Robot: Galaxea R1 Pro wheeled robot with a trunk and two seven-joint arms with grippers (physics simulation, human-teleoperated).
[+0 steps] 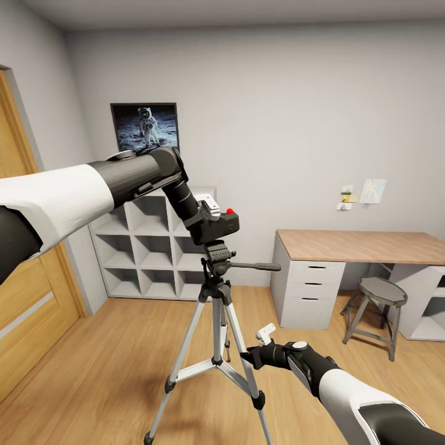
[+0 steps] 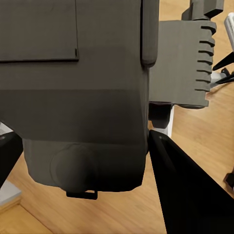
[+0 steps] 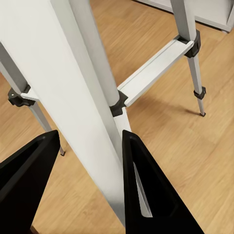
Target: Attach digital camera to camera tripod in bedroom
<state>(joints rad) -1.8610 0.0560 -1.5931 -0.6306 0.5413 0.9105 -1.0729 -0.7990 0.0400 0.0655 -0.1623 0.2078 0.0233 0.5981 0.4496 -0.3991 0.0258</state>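
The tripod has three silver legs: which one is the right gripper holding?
The front-right leg, the one descending toward the right gripper. In the right wrist view it runs between the black fingers; the other two stand apart.

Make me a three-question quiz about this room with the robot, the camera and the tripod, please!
1. Where is the camera?
A. on the desk
B. just above the tripod's head
C. on the floor

2. What colour is the button on top of the camera?
A. red
B. green
C. blue

3. What is the right gripper doing?
A. holding a stool
B. hanging open in empty air
C. sitting around a tripod leg

Answers:
1 B, the left gripper holds it right over the tripod head.
2 A, a red dot shows on top.
3 C, the right wrist view shows a silver leg between its black fingers.
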